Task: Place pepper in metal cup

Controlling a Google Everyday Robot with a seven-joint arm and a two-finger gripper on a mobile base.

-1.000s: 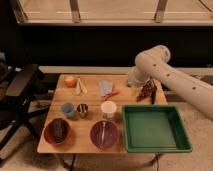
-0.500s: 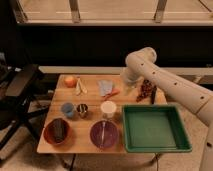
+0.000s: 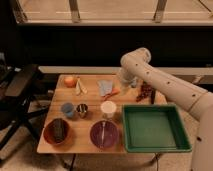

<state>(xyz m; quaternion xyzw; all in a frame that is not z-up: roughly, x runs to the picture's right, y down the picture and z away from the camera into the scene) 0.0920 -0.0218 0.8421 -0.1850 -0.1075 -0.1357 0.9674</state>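
Red-orange pepper (image 3: 114,92) lies near the wooden table's (image 3: 93,98) back edge. The gripper (image 3: 125,83) hangs just beside it, and I cannot tell its grip. The metal cup (image 3: 82,109) stands nearer the left edge.

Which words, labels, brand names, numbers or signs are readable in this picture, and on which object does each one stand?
None: no text can be read anywhere.
The metal cup, the pepper, the green tray and the robot arm show no legible marking.
The hand hangs close to the pepper, over the far side of the table.
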